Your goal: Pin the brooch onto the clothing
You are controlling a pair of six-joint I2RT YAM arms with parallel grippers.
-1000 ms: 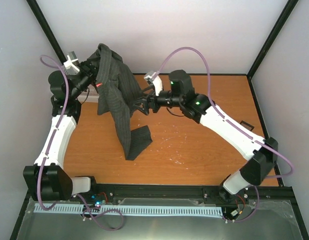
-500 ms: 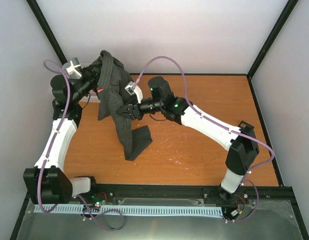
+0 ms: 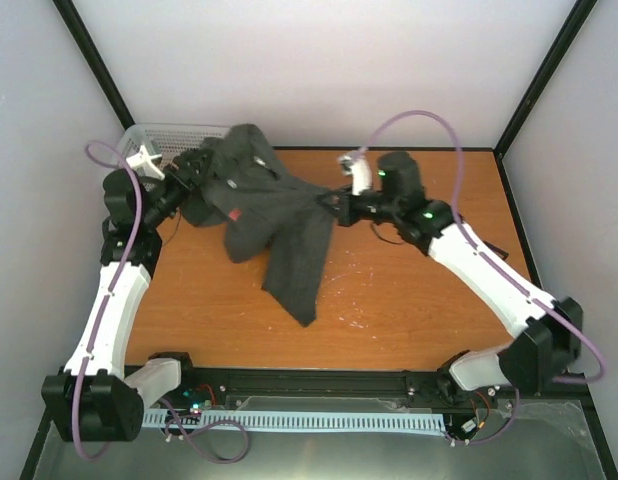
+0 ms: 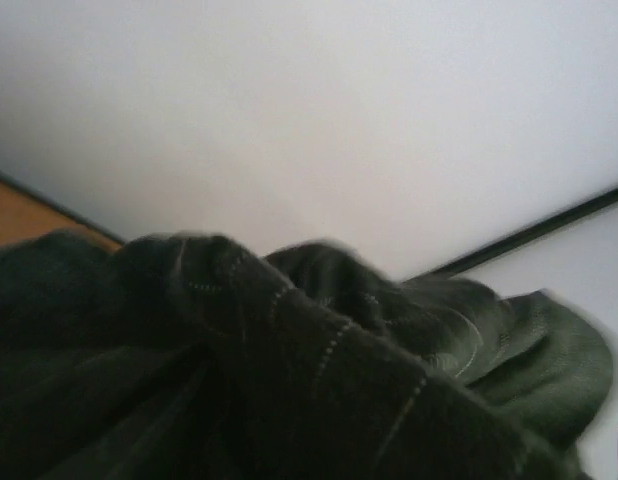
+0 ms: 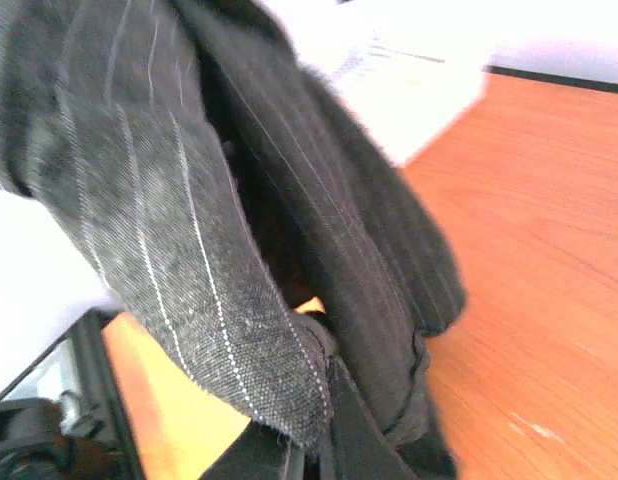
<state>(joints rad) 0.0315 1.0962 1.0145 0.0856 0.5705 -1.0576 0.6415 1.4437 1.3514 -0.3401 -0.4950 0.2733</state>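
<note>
The clothing (image 3: 269, 205), a dark pinstriped shirt with a small red tag (image 3: 234, 214), is stretched in the air between my two grippers, and one end droops to the table. My right gripper (image 3: 327, 205) is shut on a fold of the clothing (image 5: 189, 230), and the cloth bunches at its jaws (image 5: 324, 395). My left gripper (image 3: 192, 166) is at the clothing's back-left end. Dark fabric (image 4: 289, 380) fills the lower half of the left wrist view and hides the fingers, so its state does not show. The brooch is out of view.
A white mesh basket (image 3: 169, 133) stands at the back-left corner, behind the left gripper. The orange table (image 3: 419, 300) runs to white walls and black frame posts at the back and sides. Both arms' bases sit along the near rail.
The clothing hung upright from the raised left gripper and now lies stretched out lower. The right gripper shut on it and pulled it right. The left gripper came down, uncovering the basket.
</note>
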